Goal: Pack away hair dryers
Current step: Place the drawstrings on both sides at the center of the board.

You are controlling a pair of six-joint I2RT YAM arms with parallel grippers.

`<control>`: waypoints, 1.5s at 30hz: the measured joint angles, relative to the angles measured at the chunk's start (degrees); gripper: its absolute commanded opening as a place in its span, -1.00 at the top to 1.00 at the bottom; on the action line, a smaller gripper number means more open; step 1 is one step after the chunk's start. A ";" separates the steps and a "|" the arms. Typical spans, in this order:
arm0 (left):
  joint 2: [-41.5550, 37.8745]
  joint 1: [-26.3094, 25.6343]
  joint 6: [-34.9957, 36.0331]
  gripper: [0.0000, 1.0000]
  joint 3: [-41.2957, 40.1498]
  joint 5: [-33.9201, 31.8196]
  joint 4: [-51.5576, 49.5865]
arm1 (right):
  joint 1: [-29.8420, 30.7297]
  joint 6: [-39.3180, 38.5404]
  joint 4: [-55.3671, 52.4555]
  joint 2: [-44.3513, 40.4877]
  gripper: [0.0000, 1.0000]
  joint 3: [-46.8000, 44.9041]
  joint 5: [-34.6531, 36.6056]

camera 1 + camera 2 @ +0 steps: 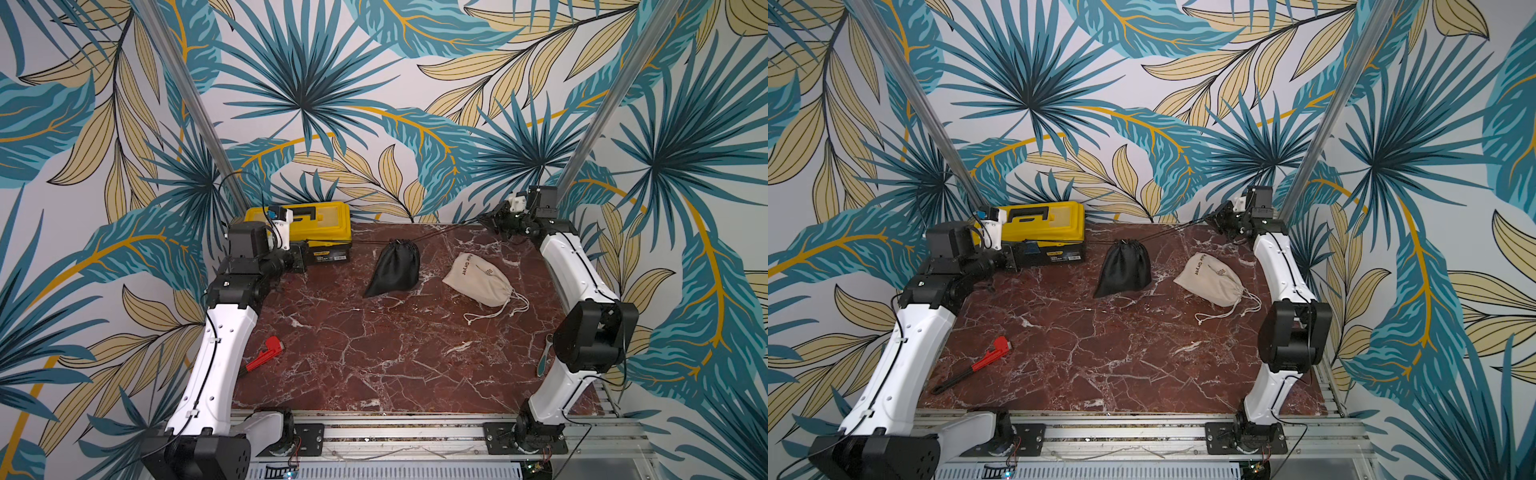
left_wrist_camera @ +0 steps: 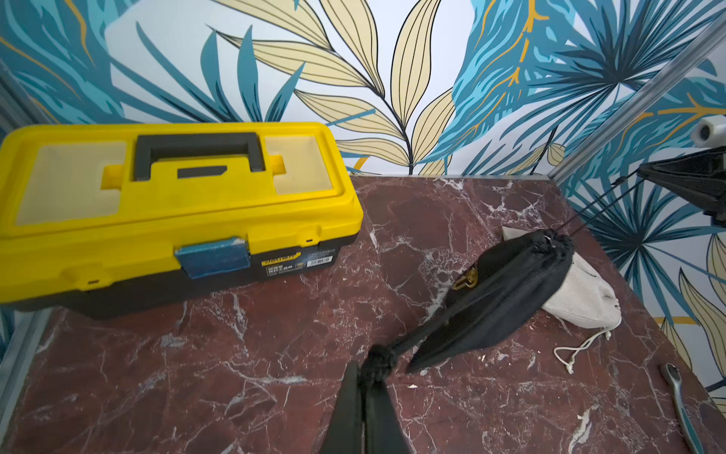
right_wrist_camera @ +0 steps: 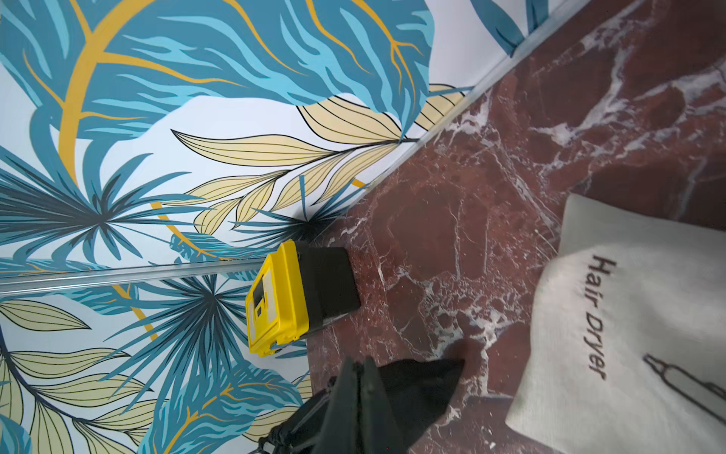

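Top views lay the marble table [image 1: 374, 353] before you as a clock face, twelve at the back wall. At eight o'clock a red pipe wrench [image 1: 266, 353] lies by itself. At ten o'clock your left gripper [image 2: 365, 381] has its jaws pinched together on the knotted end of the black drawstrings [image 1: 353, 242], which the left wrist view shows plainly. Just behind it, at eleven, the yellow toolbox [image 1: 307, 224] sits with its lid down. A little past centre toward twelve is the black bag [image 1: 395, 270], its gathered mouth pointing to twelve. Its cords run taut from the neck toward nine and toward two. Near it, at two o'clock, the beige bag [image 1: 478, 278] printed "Hair Dryer" lies on its side, mouth cinched, with its white cord loose on the marble toward five. At one o'clock your right gripper [image 3: 359, 367] is likewise clamped on the black cords' other end. A teal-handled wrench [image 1: 545, 357] lies at the table's four o'clock edge. The hair dryers show in no view. Both bags bulge, but you cannot tell what they hold.
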 measured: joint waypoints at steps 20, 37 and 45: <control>-8.22 -15.61 -2.73 1.00 -17.33 2.84 2.95 | -0.79 -5.16 8.87 -11.72 1.00 -26.27 -2.34; 2.99 -39.85 -9.70 0.02 -23.26 -2.12 9.94 | 9.09 -8.94 7.32 -27.02 0.47 -54.18 0.48; -1.42 -40.15 -9.27 -0.99 -23.91 -15.39 5.55 | 9.14 -16.81 3.15 -31.87 -0.75 -53.55 9.73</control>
